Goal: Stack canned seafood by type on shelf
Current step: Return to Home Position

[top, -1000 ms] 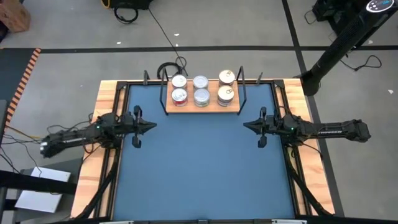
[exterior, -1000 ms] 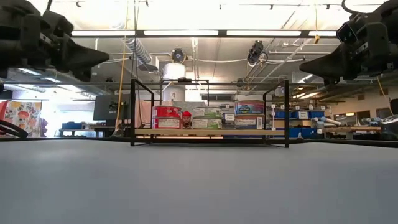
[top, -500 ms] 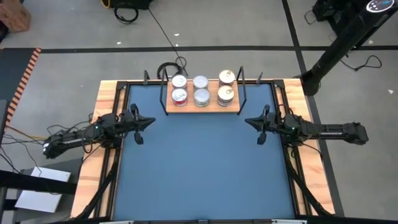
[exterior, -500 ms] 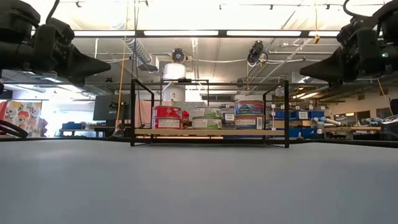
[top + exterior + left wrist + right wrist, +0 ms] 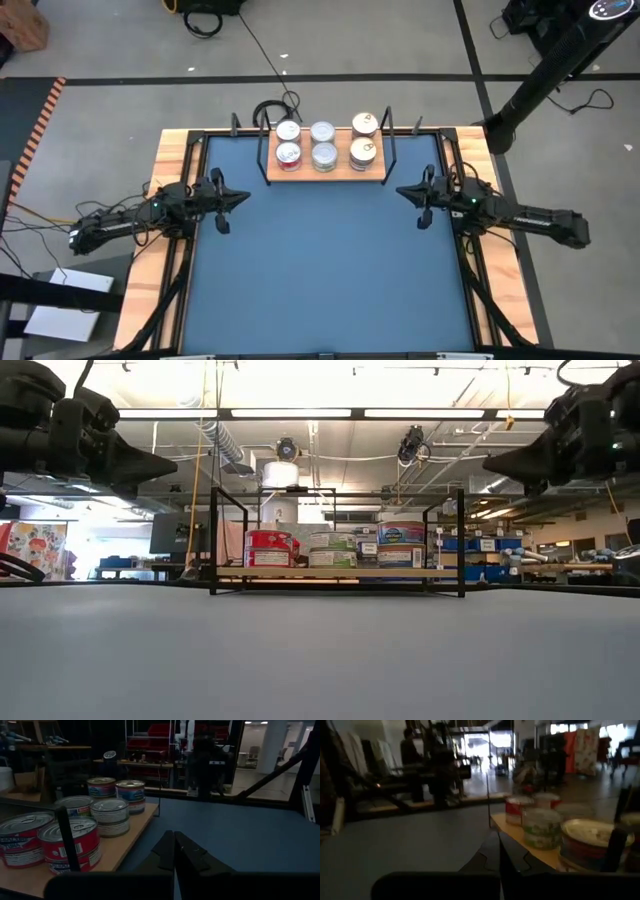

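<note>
We see the left gripper (image 5: 240, 197) hovering above the left edge of the blue table (image 5: 320, 280), pointing inward toward the middle. In its wrist view the 2 dark fingers (image 5: 167, 851) are pressed together along their full length, with nothing between them and nothing touching them. The right gripper (image 5: 404, 192) mirrors it above the right edge of the table. Its fingers (image 5: 492, 854) are likewise closed tight on nothing. In the low view both grippers hang well above the tabletop, the left gripper (image 5: 165, 463) on one side and the right gripper (image 5: 495, 458) on the other, each clear of the rack.

The canned seafood (image 5: 323, 155) sits on the shelf (image 5: 325, 178) at the far middle of the table, between the 2 arms and apart from both. From above we count 6 lids in 3 columns of 2. Red-labelled tins (image 5: 268, 548) stand at the left end, pale green ones (image 5: 332, 549) in the middle and blue-labelled ones (image 5: 401, 544) at the right end. In the left wrist view the tins appear stacked 2 high.
</note>
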Robot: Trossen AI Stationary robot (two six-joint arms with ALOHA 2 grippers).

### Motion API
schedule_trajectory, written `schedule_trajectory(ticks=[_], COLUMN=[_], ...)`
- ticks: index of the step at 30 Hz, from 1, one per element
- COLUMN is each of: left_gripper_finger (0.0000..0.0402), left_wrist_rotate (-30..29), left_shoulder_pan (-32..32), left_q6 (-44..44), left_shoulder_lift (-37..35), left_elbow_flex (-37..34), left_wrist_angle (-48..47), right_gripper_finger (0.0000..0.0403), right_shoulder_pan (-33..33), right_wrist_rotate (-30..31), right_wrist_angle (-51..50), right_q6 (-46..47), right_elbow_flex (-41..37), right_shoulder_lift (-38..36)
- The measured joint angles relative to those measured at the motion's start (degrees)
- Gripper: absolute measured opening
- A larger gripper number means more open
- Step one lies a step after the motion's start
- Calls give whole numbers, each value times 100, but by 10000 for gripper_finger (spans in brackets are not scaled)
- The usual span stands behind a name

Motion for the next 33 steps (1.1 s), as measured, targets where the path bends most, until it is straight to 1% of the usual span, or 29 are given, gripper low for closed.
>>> schedule_trajectory(ticks=[4,6,9,12,15,22,33], left_gripper_finger=[8,8,8,8,8,8,8], left_wrist_rotate=[0,0,-12,-172,-227,-297,-283], left_shoulder_pan=[0,0,0,0,1,0,0], left_q6=[7,10,28,182,345,292,307], left_shoulder_lift=[0,3,34,105,241,418,417], left_elbow_flex=[0,-2,-2,-2,-2,-2,-2], left_wrist_angle=[-1,-1,-3,-7,0,234,297], right_gripper_finger=[0,0,0,1,9,38,38], right_shoulder_pan=[113,271,486,479,414,411,411], right_wrist_rotate=[10,333,984,1224,1207,1192,1192], right_wrist_angle=[-383,-828,-796,-773,-770,-772,-769], right_q6=[-43,-103,-265,-388,-451,-402,-405], right_elbow_flex=[0,-2,0,0,0,0,0], right_shoulder_lift=[-664,-1034,-938,-826,-661,-386,-362])
